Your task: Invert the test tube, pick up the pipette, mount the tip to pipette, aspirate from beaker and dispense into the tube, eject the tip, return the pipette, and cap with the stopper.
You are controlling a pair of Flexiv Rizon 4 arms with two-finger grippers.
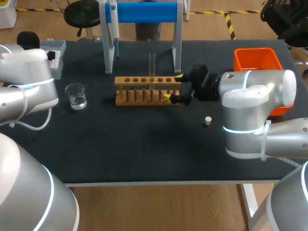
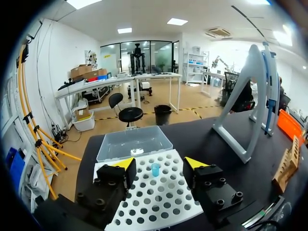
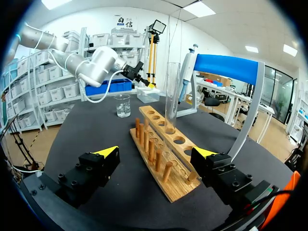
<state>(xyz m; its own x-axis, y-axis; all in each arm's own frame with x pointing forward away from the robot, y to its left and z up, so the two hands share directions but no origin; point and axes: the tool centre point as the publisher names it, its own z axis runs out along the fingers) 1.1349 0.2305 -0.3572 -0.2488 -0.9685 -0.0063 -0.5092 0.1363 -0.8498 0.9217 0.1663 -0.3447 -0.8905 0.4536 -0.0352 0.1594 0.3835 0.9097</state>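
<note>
A clear test tube (image 1: pixel 151 65) (image 3: pixel 172 96) stands upright in the wooden rack (image 1: pixel 147 90) (image 3: pixel 163 154). My right gripper (image 1: pixel 174 87) (image 3: pixel 159 153) is open, its fingers either side of the rack's right end, not touching the tube. The pipette (image 1: pixel 113 19) (image 3: pixel 185 72) hangs on the blue-topped stand. My left gripper (image 2: pixel 159 163) is open just above the white tip box (image 2: pixel 159 197) (image 1: pixel 53 57), with a single blue tip (image 2: pixel 155 169) standing between its fingers. The beaker (image 1: pixel 76 95) (image 3: pixel 122 105) holds clear liquid, left of the rack. The small white stopper (image 1: pixel 208 120) lies on the mat by my right arm.
An orange bin (image 1: pixel 257 60) sits at the back right, behind my right arm. The stand's white legs (image 1: pixel 108 53) rise right behind the rack. The tip box's clear lid (image 2: pixel 132 142) lies open beyond its holes.
</note>
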